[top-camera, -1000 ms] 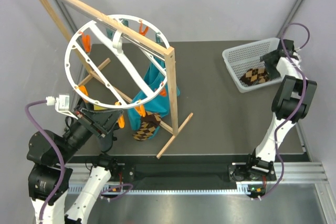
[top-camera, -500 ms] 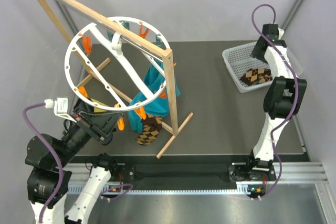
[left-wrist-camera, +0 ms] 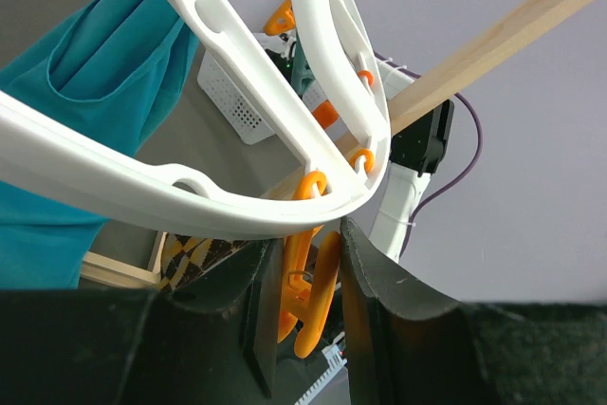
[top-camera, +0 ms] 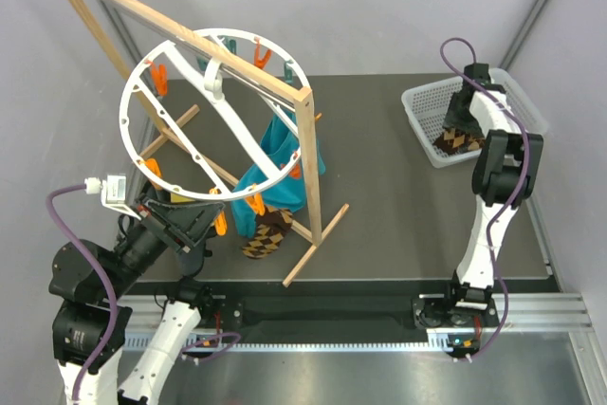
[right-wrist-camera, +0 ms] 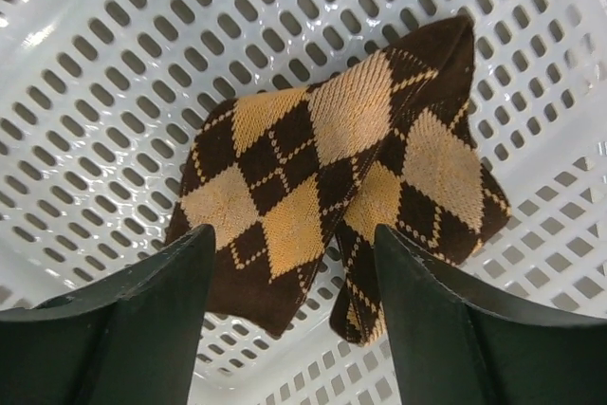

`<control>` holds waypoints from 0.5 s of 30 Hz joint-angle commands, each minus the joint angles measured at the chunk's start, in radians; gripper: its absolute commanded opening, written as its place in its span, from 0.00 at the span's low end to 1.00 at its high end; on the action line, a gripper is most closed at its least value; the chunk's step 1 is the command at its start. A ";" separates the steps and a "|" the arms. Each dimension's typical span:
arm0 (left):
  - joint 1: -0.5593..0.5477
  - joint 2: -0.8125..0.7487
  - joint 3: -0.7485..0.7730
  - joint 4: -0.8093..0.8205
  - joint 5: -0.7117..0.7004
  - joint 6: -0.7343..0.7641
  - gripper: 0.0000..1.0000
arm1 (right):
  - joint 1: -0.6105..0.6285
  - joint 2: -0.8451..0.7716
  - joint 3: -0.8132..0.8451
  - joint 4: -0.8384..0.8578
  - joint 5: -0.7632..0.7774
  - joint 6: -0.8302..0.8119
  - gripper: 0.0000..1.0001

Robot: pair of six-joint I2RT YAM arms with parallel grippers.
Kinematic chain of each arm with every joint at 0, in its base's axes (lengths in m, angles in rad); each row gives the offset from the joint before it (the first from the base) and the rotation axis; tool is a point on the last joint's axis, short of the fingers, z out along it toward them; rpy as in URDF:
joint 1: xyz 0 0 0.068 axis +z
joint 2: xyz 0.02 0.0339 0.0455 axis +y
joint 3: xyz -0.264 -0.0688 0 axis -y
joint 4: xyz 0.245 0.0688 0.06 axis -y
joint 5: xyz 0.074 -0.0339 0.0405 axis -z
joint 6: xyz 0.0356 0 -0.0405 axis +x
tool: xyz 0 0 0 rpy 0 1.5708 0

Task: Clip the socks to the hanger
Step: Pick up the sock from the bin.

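Right gripper hangs partly open just above one sock lying in the white basket. Left gripper pinches one orange clip on the hanger rim. A second sock hangs beneath the hanger.

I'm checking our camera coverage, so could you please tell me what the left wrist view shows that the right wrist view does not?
Only the left wrist view shows the hanger, the left claw closed around an orange clip, the teal cloth and the wooden frame. Only the right wrist view shows the open right claw above an argyle sock. Both show the white mesh basket; the left wrist view also glimpses another sock, by the frame's base.
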 commanded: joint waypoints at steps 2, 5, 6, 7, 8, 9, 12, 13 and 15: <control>0.000 0.001 -0.007 -0.018 0.032 0.004 0.00 | 0.019 0.035 0.062 -0.034 0.034 -0.034 0.69; 0.000 0.003 -0.011 -0.023 0.032 0.007 0.00 | 0.026 0.085 0.100 -0.063 0.049 -0.036 0.70; 0.000 0.003 -0.011 -0.023 0.032 0.009 0.00 | 0.030 0.107 0.120 -0.069 0.052 -0.039 0.69; 0.000 0.001 -0.009 -0.025 0.029 0.009 0.00 | 0.032 0.118 0.128 -0.075 0.054 -0.037 0.69; 0.000 0.001 -0.011 -0.028 0.027 0.011 0.00 | 0.033 0.128 0.145 -0.078 0.060 -0.039 0.68; 0.000 0.000 -0.009 -0.029 0.024 0.015 0.00 | 0.033 0.138 0.156 -0.081 0.059 -0.037 0.65; 0.000 0.001 -0.007 -0.038 0.021 0.020 0.00 | 0.033 0.174 0.197 -0.100 0.046 -0.024 0.56; 0.000 0.003 -0.007 -0.040 0.019 0.020 0.00 | 0.035 0.178 0.199 -0.098 0.042 -0.021 0.51; 0.000 0.004 -0.007 -0.041 0.018 0.021 0.00 | 0.033 0.178 0.203 -0.091 0.019 -0.010 0.31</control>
